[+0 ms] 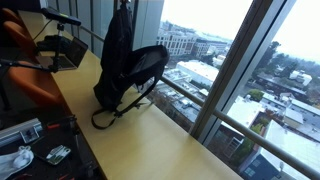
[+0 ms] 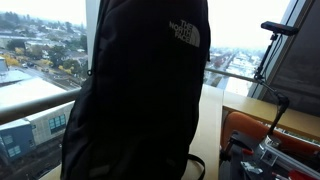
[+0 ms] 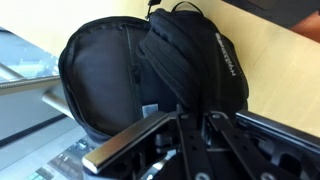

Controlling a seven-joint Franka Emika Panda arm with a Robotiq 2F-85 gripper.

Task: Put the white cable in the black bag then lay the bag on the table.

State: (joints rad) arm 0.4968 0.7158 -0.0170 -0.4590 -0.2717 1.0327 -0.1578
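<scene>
Exterior view, black bag (upright), white "The North Face" logo.

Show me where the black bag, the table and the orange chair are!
black bag (image 1: 128, 70): exterior view, middle of its body.
table (image 1: 160, 140): exterior view, bare wood in front of the bag.
orange chair (image 1: 35, 88): exterior view, its orange padding.
</scene>
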